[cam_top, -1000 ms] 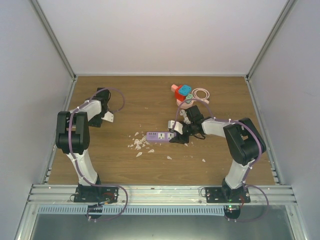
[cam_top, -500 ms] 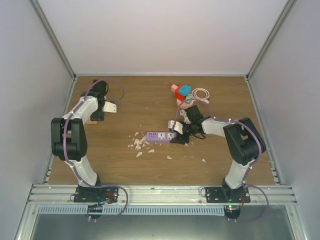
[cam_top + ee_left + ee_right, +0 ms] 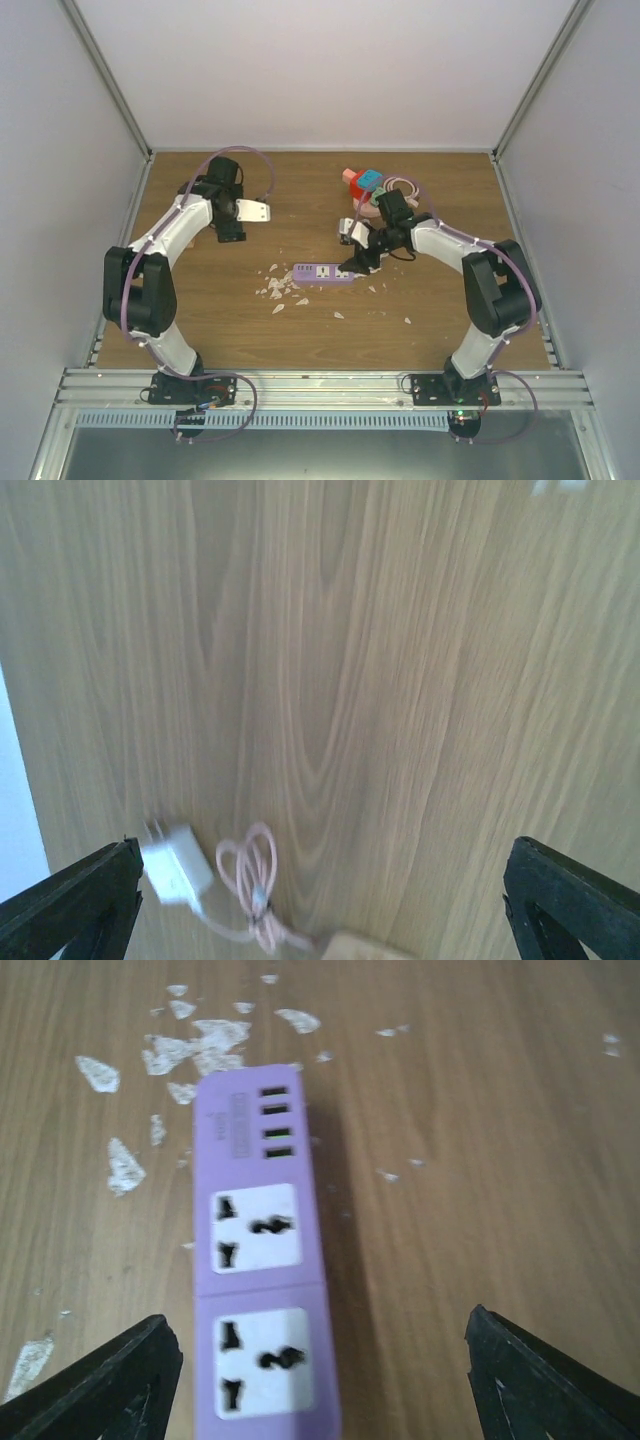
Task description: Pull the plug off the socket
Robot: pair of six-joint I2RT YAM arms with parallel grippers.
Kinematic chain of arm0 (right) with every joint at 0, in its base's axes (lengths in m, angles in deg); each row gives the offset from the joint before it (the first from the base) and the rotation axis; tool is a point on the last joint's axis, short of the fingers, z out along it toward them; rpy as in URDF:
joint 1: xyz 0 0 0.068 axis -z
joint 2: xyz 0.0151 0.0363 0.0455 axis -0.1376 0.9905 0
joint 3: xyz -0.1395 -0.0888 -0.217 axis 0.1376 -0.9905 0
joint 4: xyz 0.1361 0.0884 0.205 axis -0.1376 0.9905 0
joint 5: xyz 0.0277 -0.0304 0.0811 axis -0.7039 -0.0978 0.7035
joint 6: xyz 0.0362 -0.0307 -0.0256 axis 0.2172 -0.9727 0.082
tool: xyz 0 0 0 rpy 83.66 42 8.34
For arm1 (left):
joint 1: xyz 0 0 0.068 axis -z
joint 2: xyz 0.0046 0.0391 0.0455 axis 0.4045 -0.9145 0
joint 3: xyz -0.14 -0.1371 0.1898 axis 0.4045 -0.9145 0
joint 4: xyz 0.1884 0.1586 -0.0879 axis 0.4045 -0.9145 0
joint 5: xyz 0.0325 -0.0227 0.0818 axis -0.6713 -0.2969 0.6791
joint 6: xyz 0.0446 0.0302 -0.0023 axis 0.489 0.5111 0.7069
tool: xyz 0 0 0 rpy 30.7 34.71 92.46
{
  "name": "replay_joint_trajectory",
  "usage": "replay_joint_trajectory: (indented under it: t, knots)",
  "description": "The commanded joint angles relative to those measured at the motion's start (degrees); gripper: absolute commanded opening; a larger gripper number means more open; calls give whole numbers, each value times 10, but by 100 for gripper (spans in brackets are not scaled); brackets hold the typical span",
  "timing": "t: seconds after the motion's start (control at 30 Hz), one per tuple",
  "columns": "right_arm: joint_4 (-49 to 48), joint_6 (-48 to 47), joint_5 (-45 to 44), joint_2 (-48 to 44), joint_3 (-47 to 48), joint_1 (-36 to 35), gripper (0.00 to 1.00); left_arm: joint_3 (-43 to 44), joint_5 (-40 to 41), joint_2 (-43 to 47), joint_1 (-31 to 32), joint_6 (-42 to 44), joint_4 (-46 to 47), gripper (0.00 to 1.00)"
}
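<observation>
While the purple power strip lay on the worktop with both visible sockets empty, the right pincer hung spread over it, holding nothing. The left pincer stood wide apart too. If that white plug were snagged by its cable, it could drag.

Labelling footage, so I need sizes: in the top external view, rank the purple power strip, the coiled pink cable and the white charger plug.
1. purple power strip
2. coiled pink cable, partly hidden
3. white charger plug
</observation>
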Motion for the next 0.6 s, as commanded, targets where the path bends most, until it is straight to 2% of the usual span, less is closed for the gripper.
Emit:
replay_joint_trajectory:
  t: [0.0,0.1,0.23,0.4,0.57]
  knots:
    - [44,14,-6,-3,36,36,77,10,-148,34,44,-80,-2,98]
    - [35,27,-61,1,53,39,71,-8,-218,34,71,-128,17,95]
    - [43,31,-113,22,86,39,60,-11,-273,1,95,-188,39,89]
    - [65,30,-161,70,120,39,50,-13,-305,-47,115,-233,67,82]
    - [74,38,-184,103,127,39,47,-30,-310,-69,133,-254,114,81]
